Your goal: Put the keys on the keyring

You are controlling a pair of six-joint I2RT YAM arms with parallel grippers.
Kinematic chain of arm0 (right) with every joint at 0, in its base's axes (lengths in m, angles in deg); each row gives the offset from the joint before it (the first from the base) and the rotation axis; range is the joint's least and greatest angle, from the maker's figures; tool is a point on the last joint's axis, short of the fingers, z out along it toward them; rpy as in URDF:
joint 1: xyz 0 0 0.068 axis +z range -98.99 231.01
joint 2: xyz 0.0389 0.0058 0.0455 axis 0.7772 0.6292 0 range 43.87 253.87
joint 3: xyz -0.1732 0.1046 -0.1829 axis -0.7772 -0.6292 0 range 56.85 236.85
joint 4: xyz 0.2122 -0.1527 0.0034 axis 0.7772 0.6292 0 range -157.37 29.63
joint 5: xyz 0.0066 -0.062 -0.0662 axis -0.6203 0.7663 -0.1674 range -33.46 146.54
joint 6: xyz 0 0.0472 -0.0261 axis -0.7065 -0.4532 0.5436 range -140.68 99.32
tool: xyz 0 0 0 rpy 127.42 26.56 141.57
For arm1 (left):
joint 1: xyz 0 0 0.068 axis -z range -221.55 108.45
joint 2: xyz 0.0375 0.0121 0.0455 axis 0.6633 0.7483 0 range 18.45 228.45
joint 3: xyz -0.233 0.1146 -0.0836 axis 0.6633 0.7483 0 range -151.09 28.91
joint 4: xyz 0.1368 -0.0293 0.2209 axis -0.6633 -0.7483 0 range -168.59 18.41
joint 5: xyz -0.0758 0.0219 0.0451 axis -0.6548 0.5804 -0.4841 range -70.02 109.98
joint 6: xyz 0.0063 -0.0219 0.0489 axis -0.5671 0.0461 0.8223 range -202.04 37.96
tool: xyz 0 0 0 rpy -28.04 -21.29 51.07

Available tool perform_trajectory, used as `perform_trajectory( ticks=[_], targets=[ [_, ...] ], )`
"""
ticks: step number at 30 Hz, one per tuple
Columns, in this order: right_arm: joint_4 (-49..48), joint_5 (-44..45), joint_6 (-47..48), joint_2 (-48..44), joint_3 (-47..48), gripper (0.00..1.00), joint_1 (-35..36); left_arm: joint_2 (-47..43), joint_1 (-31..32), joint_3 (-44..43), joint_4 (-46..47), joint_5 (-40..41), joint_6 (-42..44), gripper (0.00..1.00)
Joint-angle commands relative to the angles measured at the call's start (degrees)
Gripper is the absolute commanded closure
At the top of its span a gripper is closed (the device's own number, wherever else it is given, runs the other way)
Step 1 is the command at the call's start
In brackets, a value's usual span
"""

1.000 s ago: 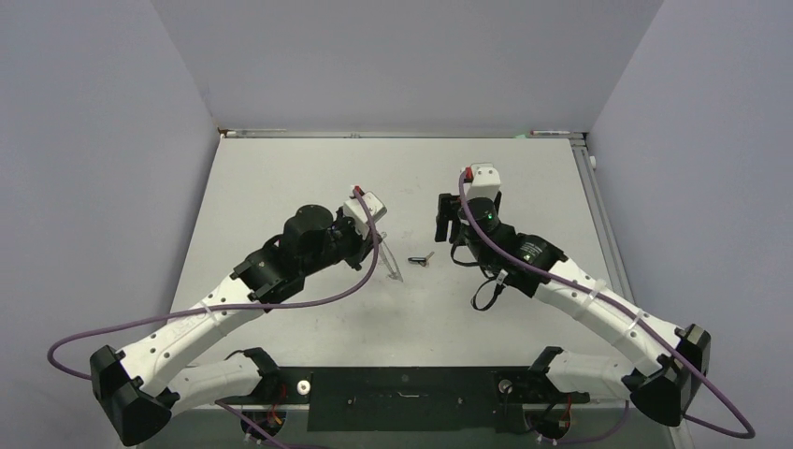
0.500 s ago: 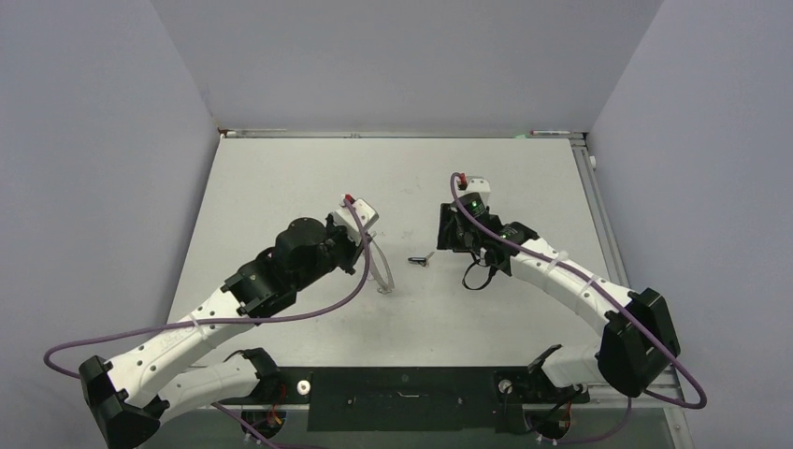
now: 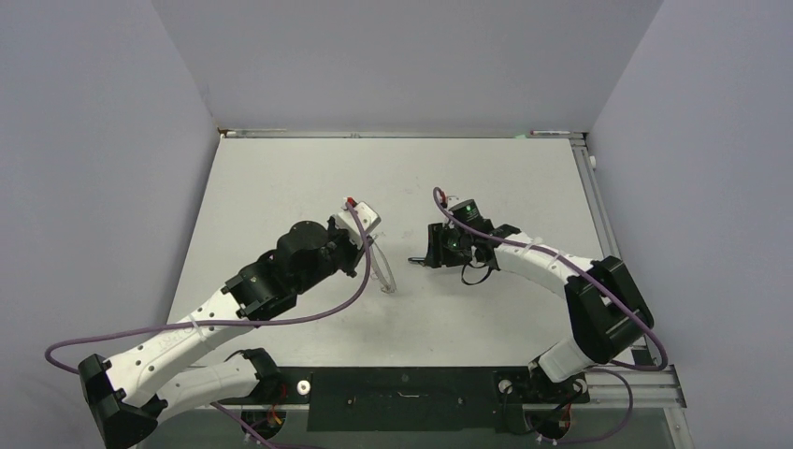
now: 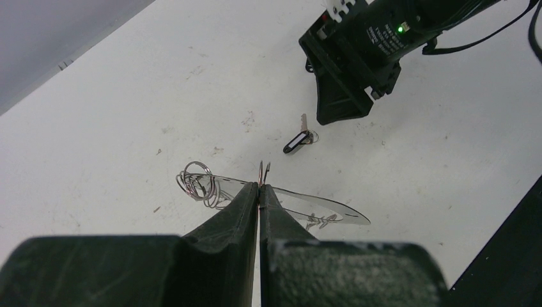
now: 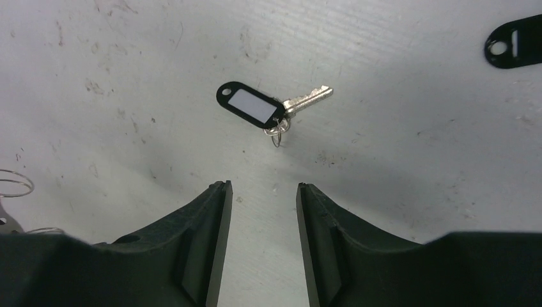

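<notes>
Top external view: over the last second the right claw (image 3: 432, 249) has dropped and swung in toward the table centre. Its elbow has moved inward, away from the right edge. It now sits just beside the key (image 3: 417, 260), which lies where it lay before. The left claw (image 3: 374, 245) has barely shifted, and the ring (image 3: 385, 273) hangs from it in much the same place, near the key but not touching it.

This looks like the approach to a pick. In the right wrist view the fingers stand apart with the key just ahead of their tips, so nothing is gripped yet. The left wrist view shows the other pair pressed together on the ring's thin rim, holding it edge-on above the table (image 3: 281, 187). The ring seems ready, and the next need is likely a clean pinch on the flat key.

Counted: there are two arms, two claws and one ring. One whole key is in sight, made up of a black head with a white label, a silver blade and a small wire loop at the joint. A second black tag (image 5: 514, 43) shows at the top right of the right wrist view. It is cut by the frame, so I cannot tell whether a blade is attached. The ring carries small wire loops, bunched at one end and again further along, too tangled to count.
</notes>
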Motion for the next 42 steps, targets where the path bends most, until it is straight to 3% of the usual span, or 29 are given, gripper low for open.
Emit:
perform_trajectory(
  ticks=[1, 22, 42],
  targets=[
    [-7.04, -4.97, 1.09, 0.95, -1.48, 0.57, 0.36, -0.46, 0.61, -0.37, 3.99, 0.55, 0.53, 1.00],
    [-13.47, -1.94, 1.48, 6.83, -3.25, 0.73, 0.15, -0.56, 0.94, -0.11, 4.52, -1.96, -0.42, 1.00],
    [-15.82, -1.31, 1.80, 10.60, -3.00, 0.79, 0.01, 0.49, 1.47, 0.07, 4.96, -2.39, -0.44, 1.00]
  ],
)
